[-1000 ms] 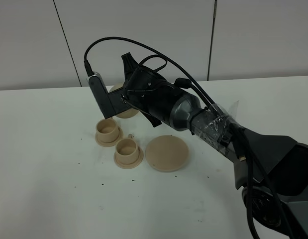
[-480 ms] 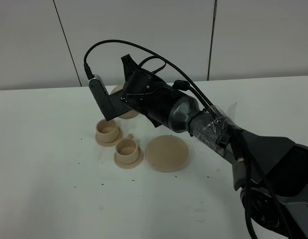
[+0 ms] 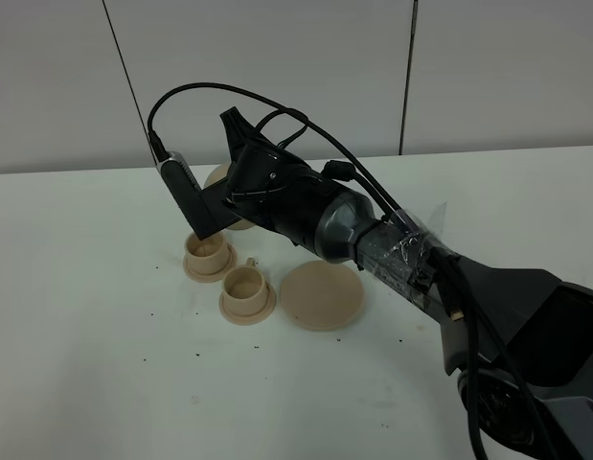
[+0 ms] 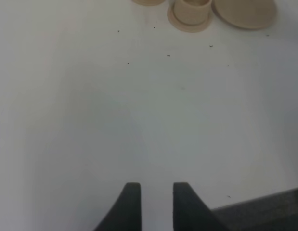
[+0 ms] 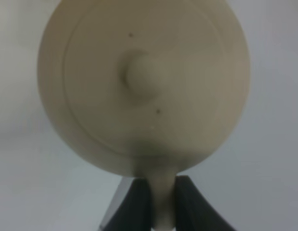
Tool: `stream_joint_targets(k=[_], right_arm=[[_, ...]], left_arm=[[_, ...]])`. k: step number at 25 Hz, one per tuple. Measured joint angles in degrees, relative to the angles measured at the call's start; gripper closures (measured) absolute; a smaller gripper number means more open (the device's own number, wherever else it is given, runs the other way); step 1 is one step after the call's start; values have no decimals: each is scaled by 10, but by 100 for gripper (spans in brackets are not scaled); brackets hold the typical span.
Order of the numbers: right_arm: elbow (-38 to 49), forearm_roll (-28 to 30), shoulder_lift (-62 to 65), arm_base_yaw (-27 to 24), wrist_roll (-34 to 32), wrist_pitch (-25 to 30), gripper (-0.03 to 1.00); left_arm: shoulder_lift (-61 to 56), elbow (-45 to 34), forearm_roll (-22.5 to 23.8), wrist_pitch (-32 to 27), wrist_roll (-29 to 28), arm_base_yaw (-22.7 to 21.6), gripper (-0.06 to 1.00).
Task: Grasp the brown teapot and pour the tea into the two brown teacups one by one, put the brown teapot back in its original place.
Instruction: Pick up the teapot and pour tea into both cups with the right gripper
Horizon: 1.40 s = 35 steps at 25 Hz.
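Observation:
In the right wrist view my right gripper [image 5: 163, 197] is shut on the loop handle of the brown teapot [image 5: 141, 79], seen from above with its knobbed lid. In the exterior view the teapot [image 3: 219, 178] is held in the air, mostly hidden behind my right wrist [image 3: 286, 196], above and just behind the farther teacup [image 3: 208, 255]. The nearer teacup [image 3: 246, 291] stands beside it, each on a small saucer. The large round saucer [image 3: 321, 295] lies bare to their right. My left gripper [image 4: 156, 204] hovers over bare table, fingers nearly together and empty.
The white table [image 3: 104, 383] carries small dark specks. The left wrist view shows one teacup [image 4: 189, 12] and the large saucer [image 4: 245, 9] at the far edge of its picture. A grey strip [image 4: 264, 211] lies beside the left fingers.
My right arm has swung a little to the left and turned, carrying the teapot further over the farther teacup. Cups and large saucer have not moved.

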<state>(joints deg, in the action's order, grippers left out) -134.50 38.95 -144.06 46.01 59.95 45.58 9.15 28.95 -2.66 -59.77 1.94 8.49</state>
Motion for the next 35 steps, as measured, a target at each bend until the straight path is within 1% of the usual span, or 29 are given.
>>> stream_joint_targets(k=[12,18,22,35], right_arm=[[0,12,0,0,20,-8,87],[0,19,0,0,21,-20,87],[0,35,-3,0,21,-28,87],[0,47,-18,0,21,-29,87]], left_arm=[[0,0,0,0,0,0,71],[0,0,0,0,0,0,71],[0,0,0,0,0,0,71],[0,0,0,0,0,0,71]])
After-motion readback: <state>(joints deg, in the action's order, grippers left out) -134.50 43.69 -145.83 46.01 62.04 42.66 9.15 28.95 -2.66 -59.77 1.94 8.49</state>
